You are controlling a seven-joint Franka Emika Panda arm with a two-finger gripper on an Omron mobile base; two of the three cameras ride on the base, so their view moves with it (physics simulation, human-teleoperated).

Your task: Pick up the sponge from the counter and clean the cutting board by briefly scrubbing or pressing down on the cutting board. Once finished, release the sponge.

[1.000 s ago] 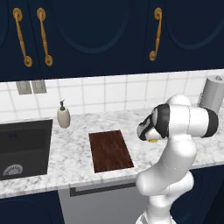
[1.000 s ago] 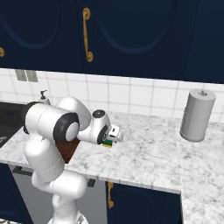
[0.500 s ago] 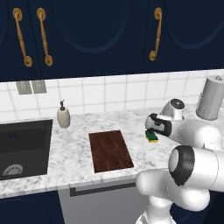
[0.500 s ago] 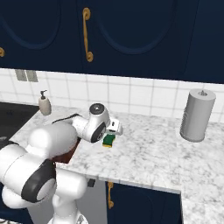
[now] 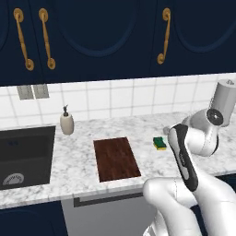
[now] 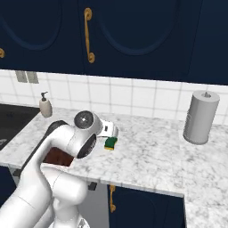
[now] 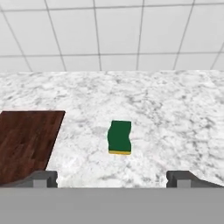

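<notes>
Gripper (image 7: 112,178) spread wide and empty, fingertips (image 7: 43,178) still above the counter and short of the sponge (image 7: 119,137), which lies green side up on the counter (image 7: 175,113), just right of the cutting board (image 7: 26,140) and clear of it; soap bottle (image 5: 67,123) and paper towel roll (image 6: 201,116) carry no readable labels

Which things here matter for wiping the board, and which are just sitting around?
For the job: sponge, board, counter, open claw.
Just there: soap bottle, sink, paper towel roll, cabinet handles, outlets.
</notes>
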